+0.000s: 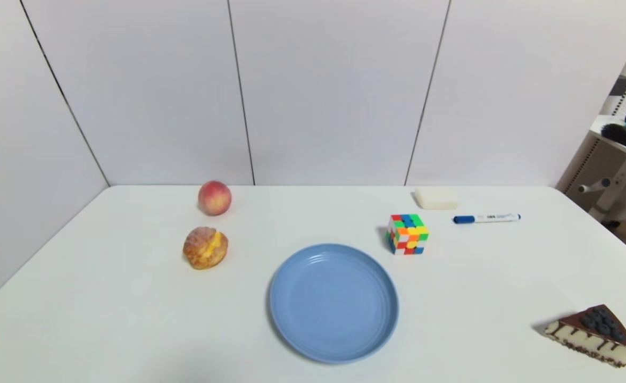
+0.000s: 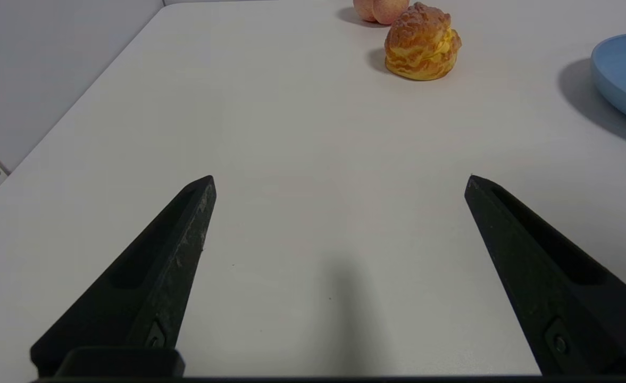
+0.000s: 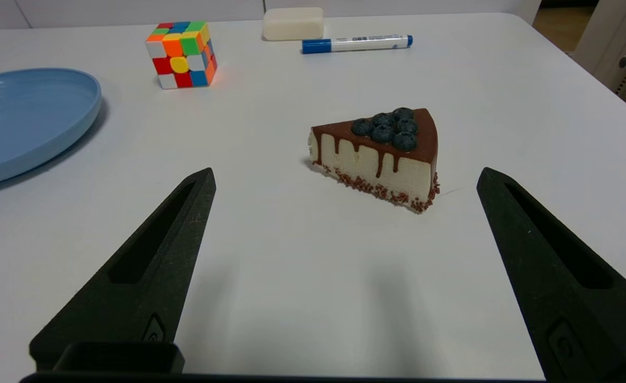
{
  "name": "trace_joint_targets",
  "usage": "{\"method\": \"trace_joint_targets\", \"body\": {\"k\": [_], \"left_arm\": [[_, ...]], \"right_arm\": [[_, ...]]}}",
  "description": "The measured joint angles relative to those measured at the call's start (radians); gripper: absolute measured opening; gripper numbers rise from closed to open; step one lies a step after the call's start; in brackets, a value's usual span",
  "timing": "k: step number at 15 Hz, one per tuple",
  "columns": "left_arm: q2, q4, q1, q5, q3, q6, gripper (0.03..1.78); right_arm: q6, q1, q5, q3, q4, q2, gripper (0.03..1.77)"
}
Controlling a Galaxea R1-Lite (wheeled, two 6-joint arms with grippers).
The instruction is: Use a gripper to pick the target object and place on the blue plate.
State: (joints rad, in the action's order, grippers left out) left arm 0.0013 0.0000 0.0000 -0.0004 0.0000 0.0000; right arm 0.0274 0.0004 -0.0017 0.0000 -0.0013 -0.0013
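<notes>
- White surface fills my head view. The cream puff sits left of centre, with a peach just beyond it toward the wall.
- Low in the middle of that frame I see the blue plate, bare, well apart from the puff, which lies to its upper left.
- Right of the plate's top edge is a colour cube; past it, in the upper right, a pale soap-like block and a blue-capped marker. A chocolate cake slice sits in the lower right corner. Neither arm shows in this view.
- On my left wrist view, the left gripper has its jaws spread wide over bare surface, holding nothing. The puff is in the upper part of the frame, right of centre, the peach behind it at the top edge, and the plate's rim is cut off at the right edge.
- On my right wrist view, the right gripper also has its jaws spread wide and holds nothing. The cake slice sits just beyond and between the tips, not touching them. The plate is at the left edge, the cube, block and marker along the top.
</notes>
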Motion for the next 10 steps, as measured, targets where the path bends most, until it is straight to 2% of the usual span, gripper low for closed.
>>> {"method": "trace_joint_targets", "body": {"k": [4,7,10], "left_arm": [[0.067,0.02,0.002,-0.005,-0.058,0.057,1.69],[0.218,0.074,0.002,-0.006,-0.215,0.16,1.69],[0.441,0.134,0.0,-0.008,-0.411,0.261,1.69]], "right_arm": [[0.0,0.0,0.0,0.0,0.0,0.0,1.7],[0.0,0.0,0.0,0.0,0.0,0.0,1.7],[0.0,0.0,0.0,0.0,0.0,0.0,1.7]]}}
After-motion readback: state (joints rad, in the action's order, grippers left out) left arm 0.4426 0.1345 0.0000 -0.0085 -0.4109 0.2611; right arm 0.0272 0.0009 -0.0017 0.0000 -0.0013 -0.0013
